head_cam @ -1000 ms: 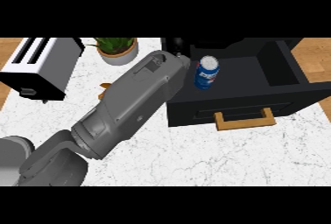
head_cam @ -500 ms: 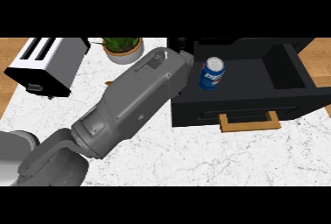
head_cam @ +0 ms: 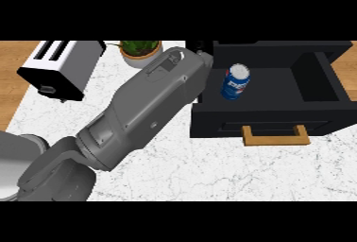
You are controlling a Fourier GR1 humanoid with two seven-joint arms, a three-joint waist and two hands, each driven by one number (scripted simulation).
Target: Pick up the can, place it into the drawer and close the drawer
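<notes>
The blue can [head_cam: 236, 82] stands upright inside the open black drawer [head_cam: 317, 87]. A grey forearm [head_cam: 150, 106] reaches to the drawer's left edge; whether its fingers are open or closed cannot be told

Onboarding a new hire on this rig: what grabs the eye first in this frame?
The big grey left forearm sweeps diagonally from lower left up to the drawer's left edge; its hand is hidden. Next, the blue can standing upright inside the open black drawer, with its wooden handle facing the robot. A toaster and potted plant sit upper left.
</notes>
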